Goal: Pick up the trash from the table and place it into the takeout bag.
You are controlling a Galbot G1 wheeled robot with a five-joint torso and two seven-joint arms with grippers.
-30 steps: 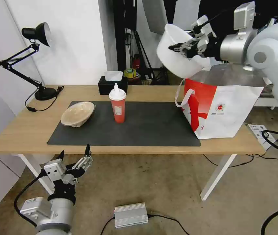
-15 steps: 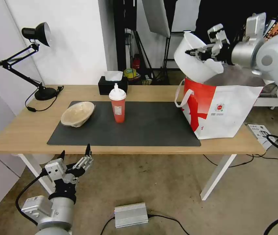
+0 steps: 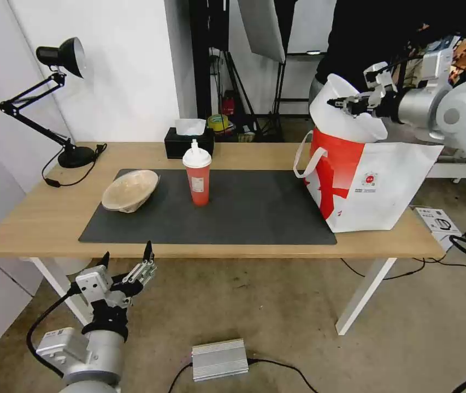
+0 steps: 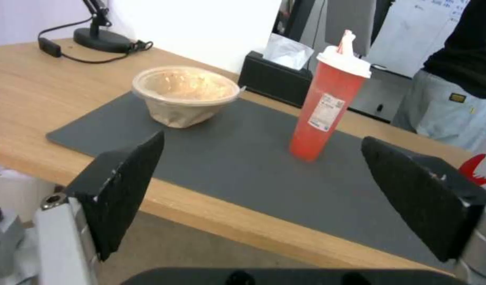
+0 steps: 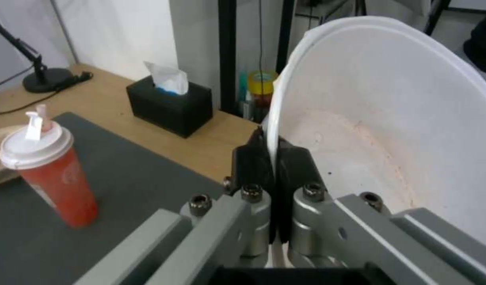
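The table (image 3: 36, 224), a long light-wood top with a dark mat, carries the takeout bag (image 3: 385, 185) at its right end, mouth open upward. The large white bowl (image 3: 342, 112) hangs tilted on edge at that mouth, its lower curve dipping behind the bag's top edge near the red panel, its opening turned toward the right arm. The right gripper (image 3: 347, 102) pinches the bowl's rim, fingers clamped on either side of the thin wall, so the bowl sits directly below the grip and the bag's cavity directly below the bowl; letting go looks like a straight drop, provided the rim clears the bag's edge. The beige bowl (image 3: 130, 190) and the red cup (image 3: 198, 174) stand on the mat, nearer the left gripper (image 3: 126, 262), which waits in front of the table's front edge, fingers spread, grasping nothing.
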